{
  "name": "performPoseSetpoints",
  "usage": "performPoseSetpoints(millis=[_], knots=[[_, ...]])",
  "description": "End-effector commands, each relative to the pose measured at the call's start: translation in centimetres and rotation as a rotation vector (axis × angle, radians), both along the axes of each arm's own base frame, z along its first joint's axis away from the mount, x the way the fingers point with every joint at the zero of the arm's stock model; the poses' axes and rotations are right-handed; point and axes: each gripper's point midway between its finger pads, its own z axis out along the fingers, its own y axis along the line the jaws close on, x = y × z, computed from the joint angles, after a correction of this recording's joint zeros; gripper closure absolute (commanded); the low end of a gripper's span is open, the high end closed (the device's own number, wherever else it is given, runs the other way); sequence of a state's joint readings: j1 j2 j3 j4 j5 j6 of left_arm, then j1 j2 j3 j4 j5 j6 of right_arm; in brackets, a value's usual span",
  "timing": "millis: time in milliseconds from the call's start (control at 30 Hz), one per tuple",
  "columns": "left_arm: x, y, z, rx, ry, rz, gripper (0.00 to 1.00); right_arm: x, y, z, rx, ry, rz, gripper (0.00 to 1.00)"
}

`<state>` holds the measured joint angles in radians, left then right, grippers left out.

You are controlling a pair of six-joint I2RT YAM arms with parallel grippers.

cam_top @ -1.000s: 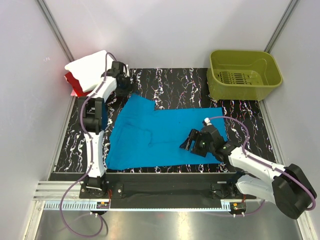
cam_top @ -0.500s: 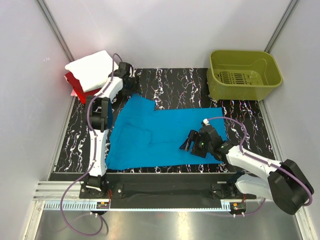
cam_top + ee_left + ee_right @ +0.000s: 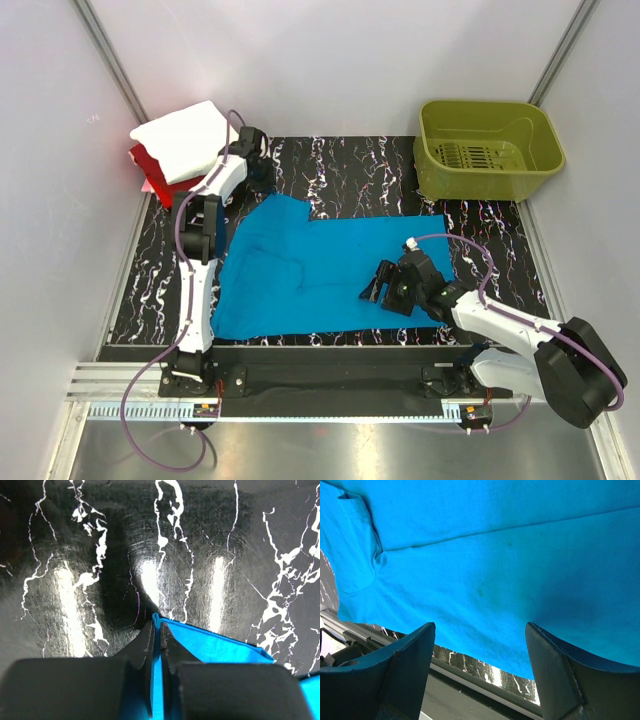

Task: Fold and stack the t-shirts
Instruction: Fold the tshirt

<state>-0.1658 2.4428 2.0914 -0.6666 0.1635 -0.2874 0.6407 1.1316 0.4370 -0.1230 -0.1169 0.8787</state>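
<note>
Since any fold would turn on which way the cloth ran from the pinched corner, that was the thing to read. The left gripper (image 3: pixel 156 630) was closed tight on the far-left corner of the turquoise t-shirt (image 3: pixel 320 265), a sliver of blue edge showing between its jaws. Ahead of its fingertips lay only bare black-marbled table (image 3: pixel 215 540). Everything else of the shirt spread behind it and off to its right, lying flat, with its long axis running across the table toward the other arm.

The right gripper (image 3: pixel 479 630) hovered over the near-right part of the same shirt. Its two fingers (image 3: pixel 405 670) stood wide apart with nothing between them, and the cloth passed under and beyond them, its near hem just behind the tips.

To the left of the left gripper, close by, the folded white t-shirt (image 3: pixel 185 135) sat on the red t-shirt (image 3: pixel 148 168). By my judgement the left arm, which alone held cloth, would have to draw its corner back toward itself.
</note>
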Motion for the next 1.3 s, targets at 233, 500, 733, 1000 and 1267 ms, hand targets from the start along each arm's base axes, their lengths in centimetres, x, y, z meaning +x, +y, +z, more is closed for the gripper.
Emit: performPoseSetpoints(millis=[233,500,733,1000,1267], knots=[[-4.8,-0.1,9.1,-0.011,-0.065,-0.022,1.00,5.0,-4.1,6.4,-0.210,-0.117,-0.214,0.02],[-9.9,0.8,13.6,-0.020,-0.105,-0.016,1.00,14.3,-16.0,8.0,-0.358,-0.036,-0.482,0.14],[-12.1,0.6,14.0,-0.036,-0.082,-0.036,1.00,20.6,-21.4,5.9,-0.362,0.015,-0.583,0.33],[-12.7,0.5,13.9,-0.034,-0.078,-0.062,1.00,25.2,-23.0,0.9,-0.308,0.033,-0.569,0.43],[-12.9,0.5,13.1,-0.028,-0.067,-0.072,1.00,28.0,-22.3,-1.5,-0.260,0.015,-0.538,0.45]])
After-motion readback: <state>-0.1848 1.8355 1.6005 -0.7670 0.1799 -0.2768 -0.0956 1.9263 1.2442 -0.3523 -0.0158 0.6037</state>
